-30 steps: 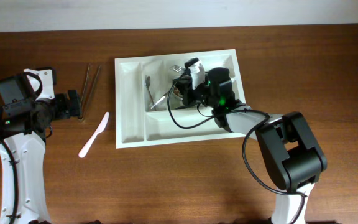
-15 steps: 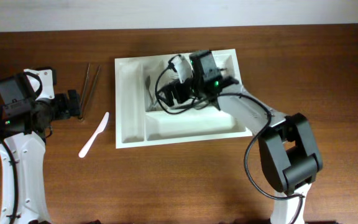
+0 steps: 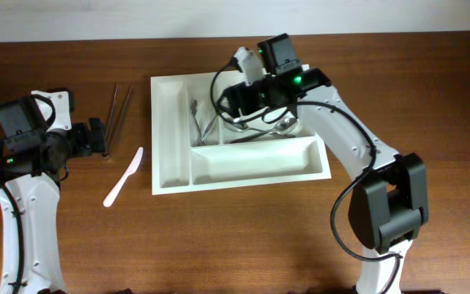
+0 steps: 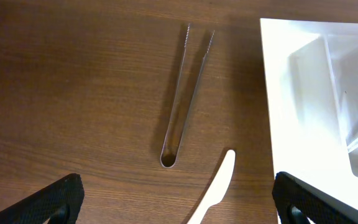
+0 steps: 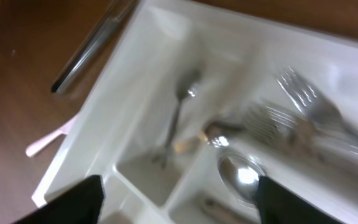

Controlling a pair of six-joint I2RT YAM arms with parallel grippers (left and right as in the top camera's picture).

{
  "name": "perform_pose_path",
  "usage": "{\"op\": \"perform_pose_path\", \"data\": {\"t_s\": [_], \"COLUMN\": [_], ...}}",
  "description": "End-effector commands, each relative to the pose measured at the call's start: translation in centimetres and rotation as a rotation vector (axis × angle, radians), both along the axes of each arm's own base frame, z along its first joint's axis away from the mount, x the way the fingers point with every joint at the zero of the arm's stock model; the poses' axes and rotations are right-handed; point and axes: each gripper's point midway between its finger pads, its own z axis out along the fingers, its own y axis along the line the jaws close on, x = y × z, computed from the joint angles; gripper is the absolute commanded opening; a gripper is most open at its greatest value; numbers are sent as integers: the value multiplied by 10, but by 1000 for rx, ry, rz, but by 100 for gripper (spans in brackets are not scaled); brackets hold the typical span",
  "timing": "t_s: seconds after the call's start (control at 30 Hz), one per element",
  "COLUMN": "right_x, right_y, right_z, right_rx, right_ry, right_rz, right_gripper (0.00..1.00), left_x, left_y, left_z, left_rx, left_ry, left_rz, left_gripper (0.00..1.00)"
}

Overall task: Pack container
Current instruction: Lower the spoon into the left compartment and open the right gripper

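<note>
The white container (image 3: pixel 251 163) lies in the middle of the table, with forks (image 3: pixel 219 122), a small spoon (image 3: pixel 194 110) and a large spoon (image 3: pixel 285 123) in its upper compartments. My right gripper (image 3: pixel 231 102) hovers open above that cutlery, holding nothing. From the right wrist, the container (image 5: pixel 135 93), a fork (image 5: pixel 303 106) and the large spoon's bowl (image 5: pixel 241 175) show below the open right gripper (image 5: pixel 179 199). My left gripper (image 3: pixel 104 137) stays open left of the tray. Under the left gripper (image 4: pixel 179 205) lie metal tongs (image 4: pixel 185 93) and a white plastic knife (image 4: pixel 216 193).
The tongs (image 3: pixel 119 106) and the white knife (image 3: pixel 123 177) lie on the bare wood left of the container. The right arm's forearm (image 3: pixel 341 131) reaches over the tray's right end. The container's edge (image 4: pixel 284 106) fills the right of the left wrist view.
My right gripper was shut low in the tray; it has opened, risen and swung toward the back edge, leaving the cutlery in the container. The left arm has not moved.
</note>
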Motion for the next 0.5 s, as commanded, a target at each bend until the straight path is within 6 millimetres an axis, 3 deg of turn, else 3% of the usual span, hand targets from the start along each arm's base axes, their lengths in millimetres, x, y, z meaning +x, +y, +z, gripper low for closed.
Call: {"op": "perform_pose_path", "data": {"t_s": [0.0, 0.17, 0.33, 0.47], "right_x": [6, -5, -7, 0], "right_y": [-20, -3, 4, 10], "right_z": [4, -1, -29, -42], "right_rx": [9, 17, -80, -86], "right_ry": [65, 110, 144, 139], "right_rz": [-109, -111, -210, -238], "right_gripper": [62, 37, 10, 4], "left_x": [4, 4, 4, 4], "left_y": [1, 1, 1, 1], "left_z": [7, 7, 7, 7], "left_rx": [6, 6, 6, 6], "left_ry": [-20, -20, -20, -20], "left_rz": [-13, -13, -13, -13], "left_gripper": [99, 99, 99, 99]}}
